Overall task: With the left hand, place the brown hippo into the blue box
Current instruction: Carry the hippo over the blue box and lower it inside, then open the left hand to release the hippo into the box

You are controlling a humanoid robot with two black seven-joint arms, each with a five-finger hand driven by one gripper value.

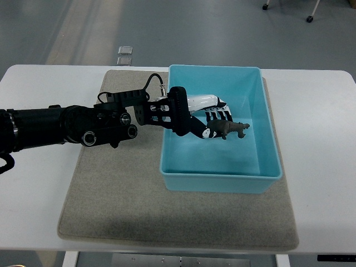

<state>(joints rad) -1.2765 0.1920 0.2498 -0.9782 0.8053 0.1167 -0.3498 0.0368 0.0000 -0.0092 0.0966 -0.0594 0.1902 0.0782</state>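
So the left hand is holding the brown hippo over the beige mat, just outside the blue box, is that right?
Not quite. In the top view the left hand does hold the brown hippo, but over the inside of the blue box, not outside it. The beige mat lies under the box.

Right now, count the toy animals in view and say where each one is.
1. The brown hippo is over the inside of the blue box, at the left hand fingertips. None seems hidden.

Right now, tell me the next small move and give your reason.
Probably open the fingers and let go: the left hand holds the brown hippo over the inside of the blue box, within its walls, so releasing should drop it in.
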